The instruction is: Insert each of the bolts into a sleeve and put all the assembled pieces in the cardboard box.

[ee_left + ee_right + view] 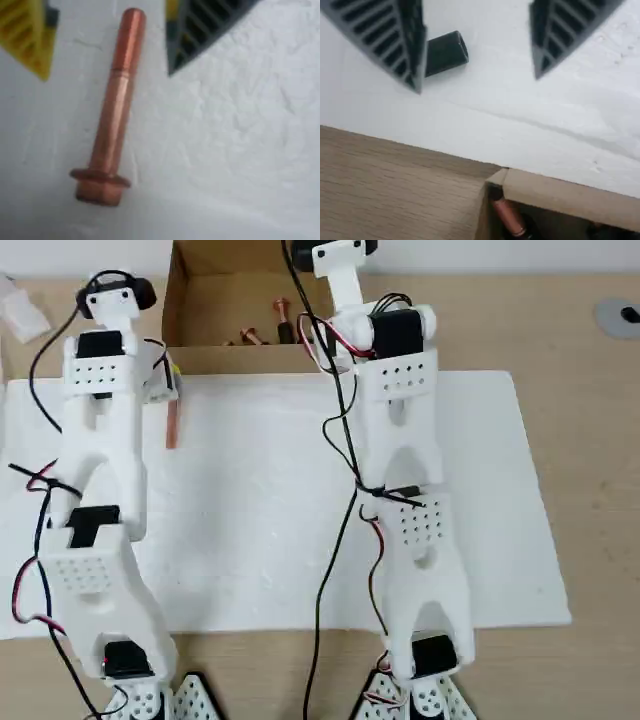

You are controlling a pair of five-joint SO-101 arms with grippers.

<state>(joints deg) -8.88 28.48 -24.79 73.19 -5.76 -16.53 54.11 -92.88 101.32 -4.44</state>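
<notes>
Where the foam mat (pixel 250 540) meets the cardboard box (pixel 230 360), your left jaws stand open and empty. The copper bolt (pixel 107 125) lies flat on the mat, long axis toward the box, shank tip between the jaws, head away. Mat stretches wide toward the other arm. Your right jaws gape too, holding nothing; that wrist view finds a black sleeve (pixel 445 52) on white near a box corner.
</notes>
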